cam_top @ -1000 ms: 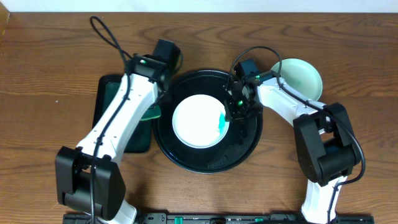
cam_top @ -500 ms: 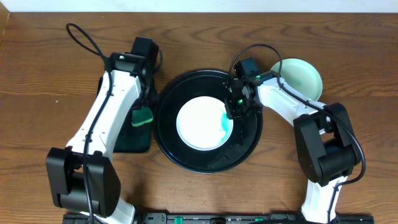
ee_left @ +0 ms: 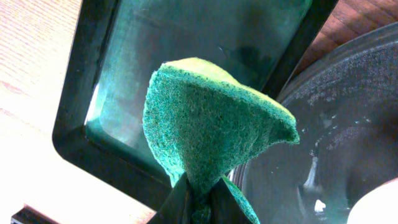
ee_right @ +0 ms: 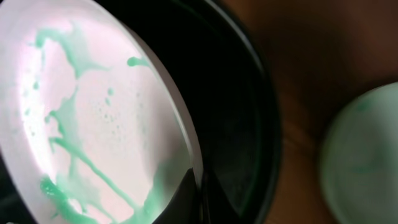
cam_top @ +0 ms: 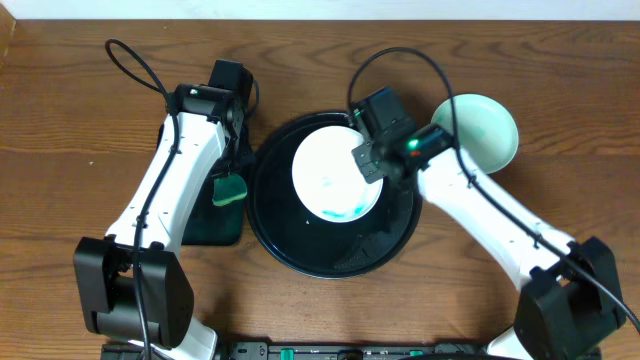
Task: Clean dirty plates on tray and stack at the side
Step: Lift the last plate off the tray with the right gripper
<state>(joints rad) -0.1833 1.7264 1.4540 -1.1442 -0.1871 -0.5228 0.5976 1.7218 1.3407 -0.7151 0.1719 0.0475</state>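
My right gripper [cam_top: 367, 160] is shut on the rim of a white plate [cam_top: 335, 175] with green marks and holds it tilted above the large round black tray [cam_top: 300, 248]. The right wrist view shows this plate [ee_right: 93, 118] streaked with green, its edge pinched between the fingers [ee_right: 198, 194], with the tray [ee_right: 239, 118] behind. My left gripper [cam_top: 229, 178] is shut on a green sponge [cam_top: 229, 189] over the rectangular tray. In the left wrist view the sponge [ee_left: 211, 124] hangs folded from the fingers [ee_left: 199, 202]. A pale plate lies at the right of the tray.
A small rectangular black tray [cam_top: 190, 225] with a wet green floor lies left of the round tray; it also shows in the left wrist view [ee_left: 93, 112]. The brown wooden table [cam_top: 80, 150] extends around. Cables loop above both arms.
My right gripper has lifted and tilted the plate off the tray, turning it toward the back left. The left arm with the sponge has stayed over the rectangular tray since half a second ago.
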